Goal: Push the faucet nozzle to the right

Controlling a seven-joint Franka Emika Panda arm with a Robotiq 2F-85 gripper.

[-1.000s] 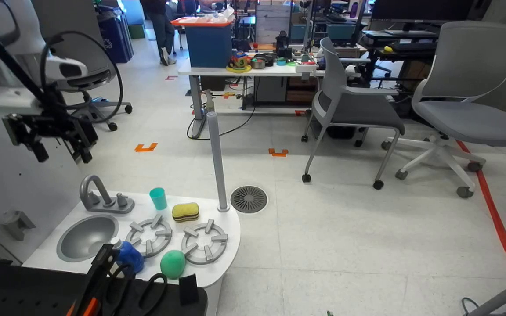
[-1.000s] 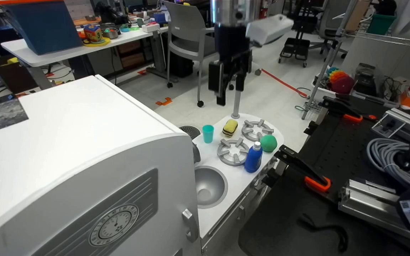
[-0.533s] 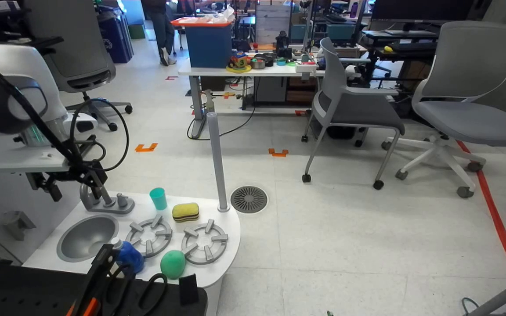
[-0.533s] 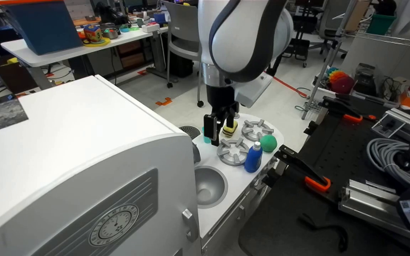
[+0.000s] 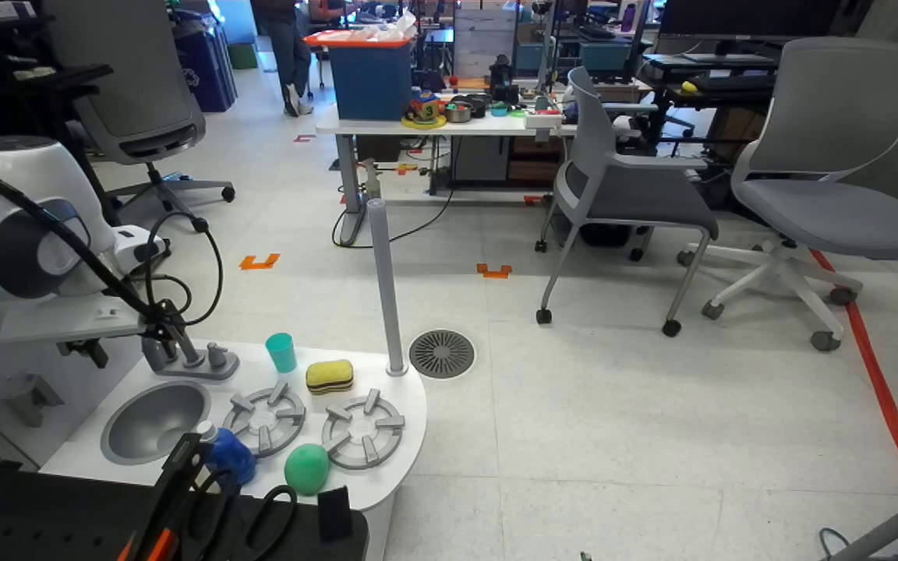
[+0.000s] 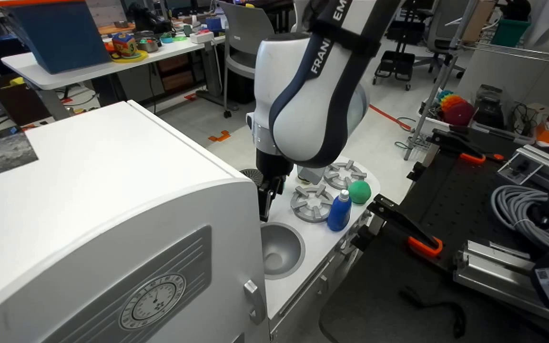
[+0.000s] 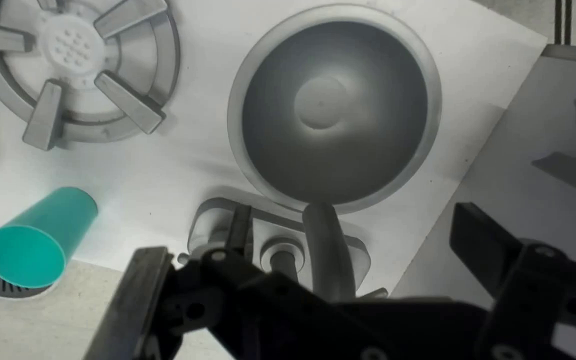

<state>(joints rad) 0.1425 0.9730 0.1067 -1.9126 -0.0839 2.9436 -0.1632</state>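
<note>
Faucet nozzle (image 7: 329, 250) appears set for a push to the right as the robot arm (image 6: 298, 128) bends over the white counter (image 7: 198, 95), its gripper (image 7: 355, 227) spread wide, fingers (image 7: 480, 245) to either side of the nozzle in the wrist view; contact cannot be told. One finger's flat side, swept slowly and level, should turn it most cleanly. Smooth, dull-grey sink bowl (image 7: 388, 130) lies with the nozzle's tip over its rim; nearby are a burner ring (image 7: 165, 60) with blocky spokes, a rounded faucet base (image 5: 203, 372) and a tapered teal cup (image 7: 63, 215), plastic by its look.
</note>
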